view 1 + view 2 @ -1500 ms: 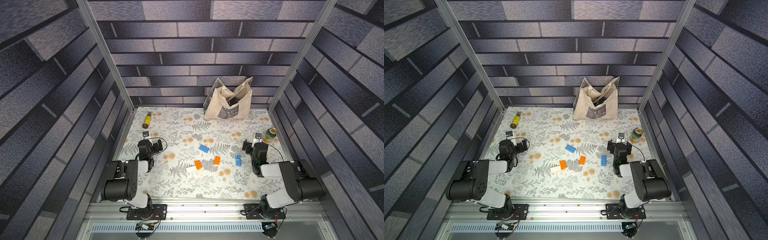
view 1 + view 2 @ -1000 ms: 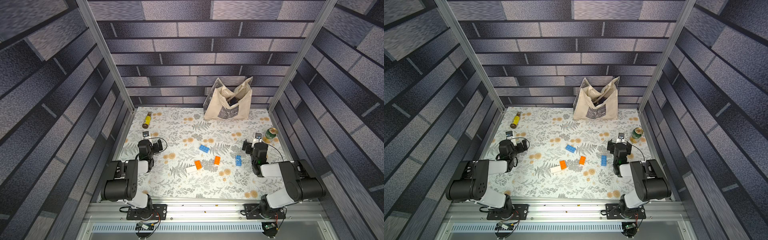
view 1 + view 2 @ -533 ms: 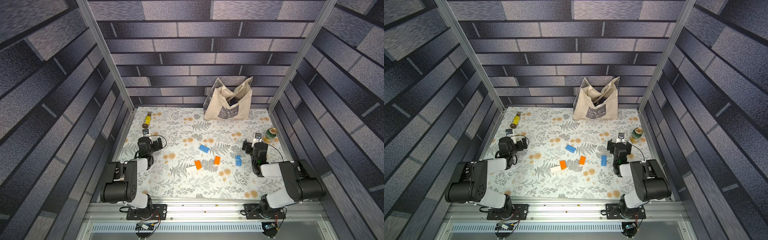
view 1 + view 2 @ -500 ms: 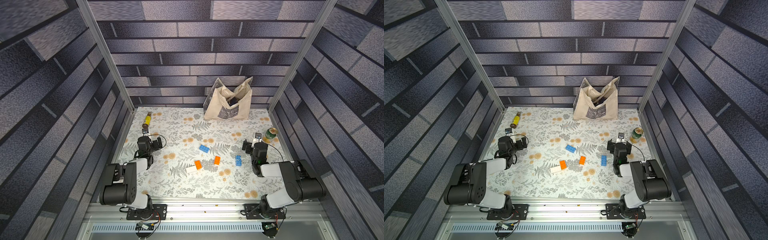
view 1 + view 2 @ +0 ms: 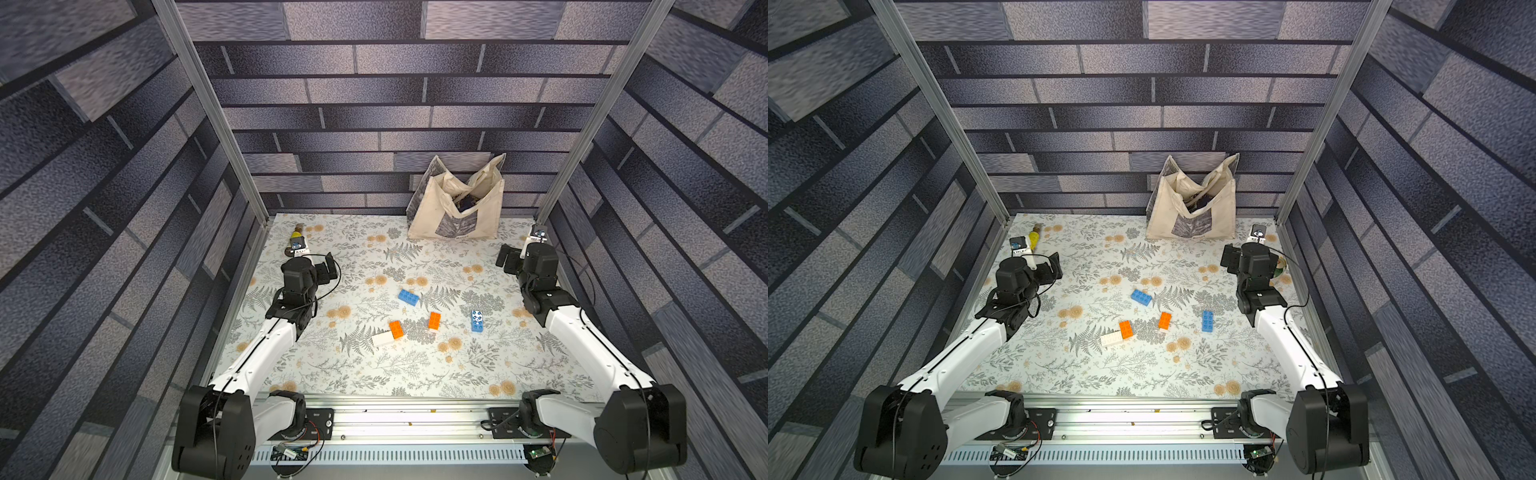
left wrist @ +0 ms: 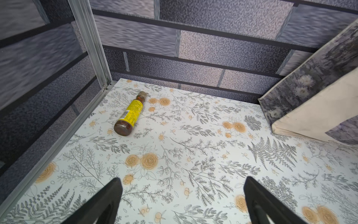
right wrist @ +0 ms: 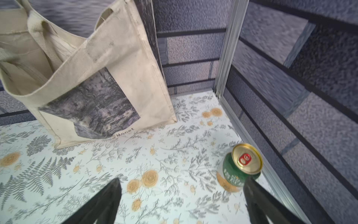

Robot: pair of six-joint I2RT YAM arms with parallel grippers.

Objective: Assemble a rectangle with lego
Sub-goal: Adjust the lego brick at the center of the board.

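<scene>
Five loose lego bricks lie mid-table in both top views: a blue brick (image 5: 408, 297) (image 5: 1140, 297), an orange brick (image 5: 395, 328) touching a white brick (image 5: 382, 338), a second orange brick (image 5: 434, 321), and a second blue brick (image 5: 477, 321). No assembled rectangle is in view. My left gripper (image 5: 329, 268) (image 6: 182, 194) hovers open at the left, well away from the bricks, with nothing between its fingers. At the back right my right gripper (image 5: 506, 259) (image 7: 181, 194) is open and empty too. Neither wrist view shows any brick.
A cloth tote bag (image 5: 455, 216) (image 7: 100, 93) stands against the back wall. A yellow-labelled bottle (image 6: 130, 114) (image 5: 297, 241) lies ahead of the left gripper. A green can (image 7: 240, 168) stands by the right wall beside the right gripper. Aluminium posts (image 5: 208, 108) frame the walls.
Both arms have lifted their grippers higher above the table, the left gripper nearer the bottle and the right nearer the can. The bricks have not moved.
</scene>
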